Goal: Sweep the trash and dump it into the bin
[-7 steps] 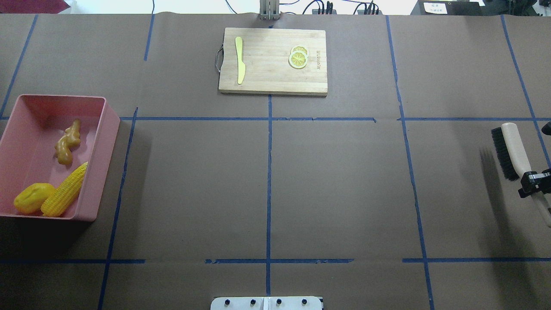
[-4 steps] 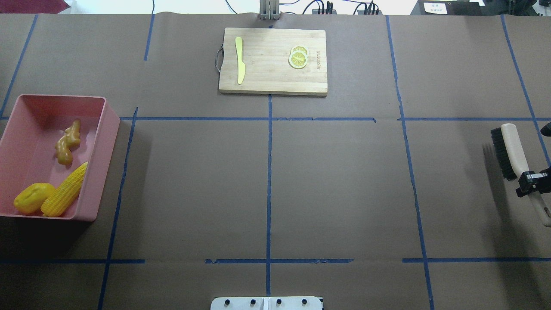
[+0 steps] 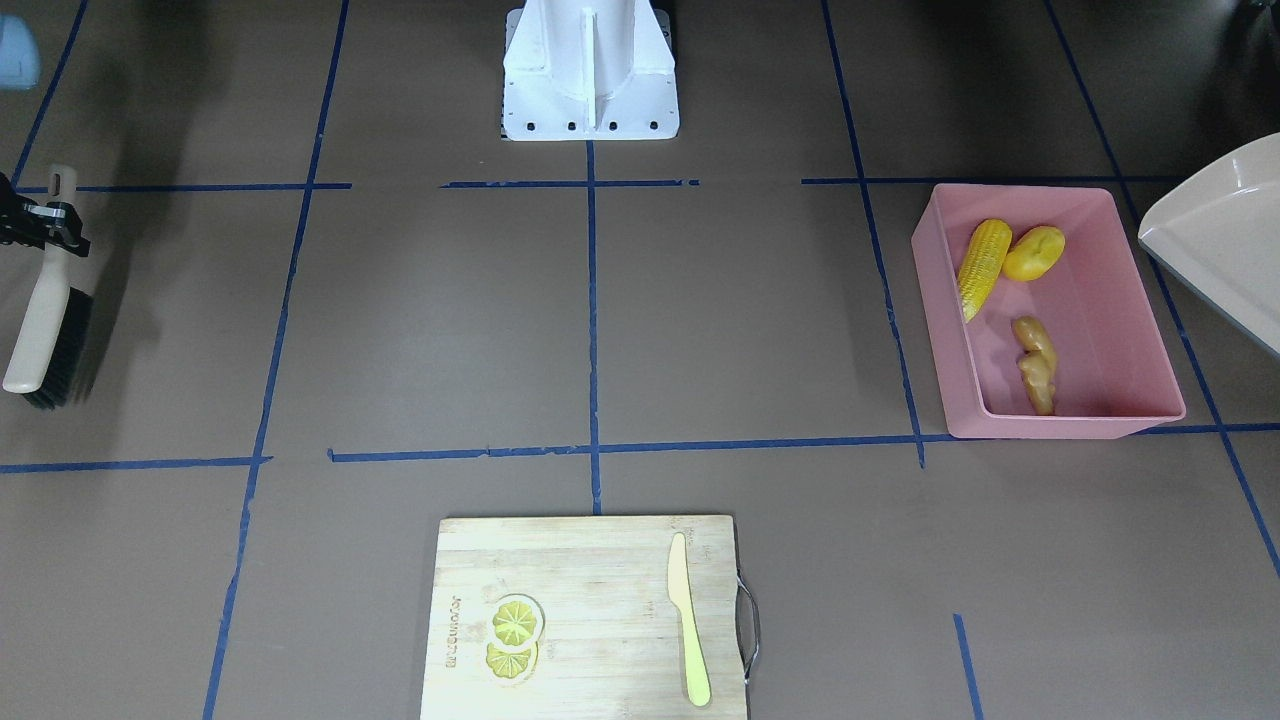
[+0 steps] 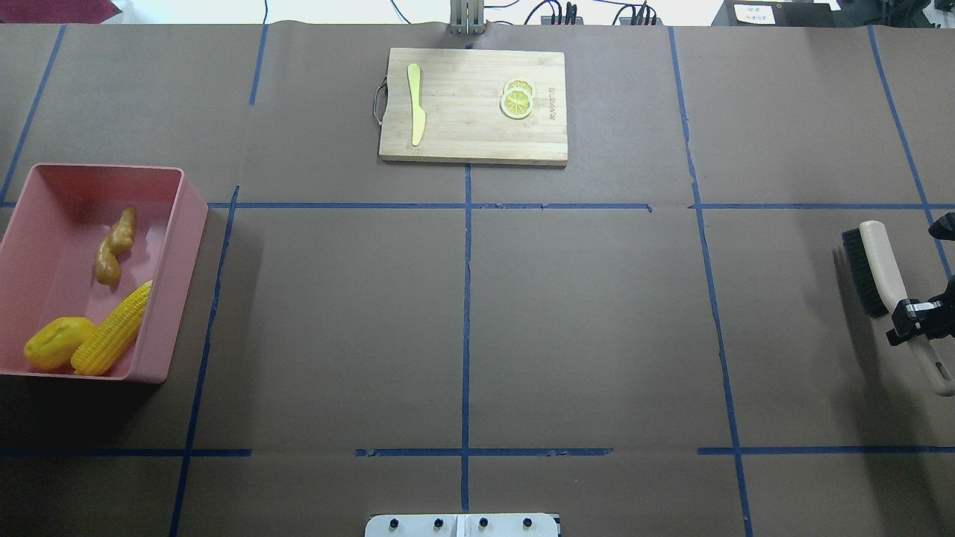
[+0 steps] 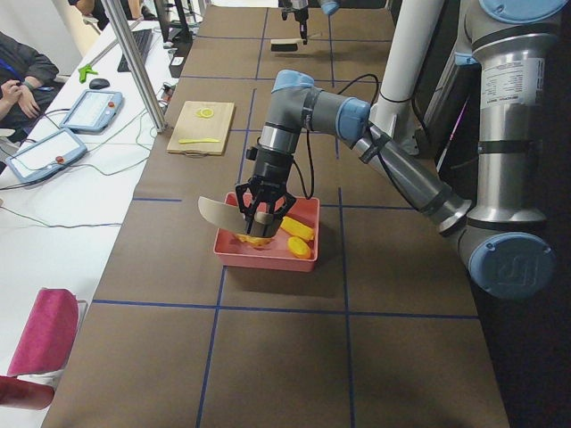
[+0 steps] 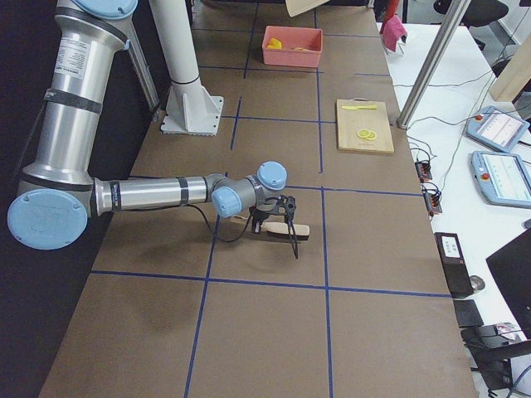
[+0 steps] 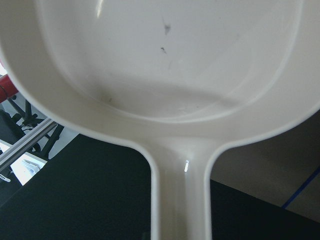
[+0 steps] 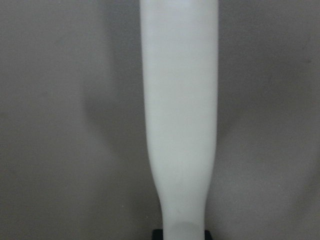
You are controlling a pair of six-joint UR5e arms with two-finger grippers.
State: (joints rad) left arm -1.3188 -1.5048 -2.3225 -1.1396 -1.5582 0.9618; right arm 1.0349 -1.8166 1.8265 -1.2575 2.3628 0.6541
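Bin (image 4: 190, 224): pink box at the far left of the counter (image 4: 477, 335), seen from overhead.
Trash: corn cob (image 4: 112, 330), yellow lump (image 4: 56, 343) and ginger root (image 4: 113, 246) all lie inside the bin; cob and lump touch at the near end, the ginger apart toward the far end.
Left hand (image 5: 261, 211): clamped on the handle of the beige dustpan (image 7: 160, 65), held tipped above the bin; the pan looks empty in its wrist view.
Middle: cutting board (image 4: 473, 104) at the far edge with a knife (image 4: 415, 104) and lemon slices (image 4: 516, 99), well apart from the work.
Right hand (image 4: 912, 321): closed on the pale handle of the brush (image 4: 873, 265), low at the far right.
Stage: dumping looks complete; what remains is likely putting the tools down.
Doing it well: lift the pan clear of the bin's walls before swinging away; lay the brush flat before letting go.
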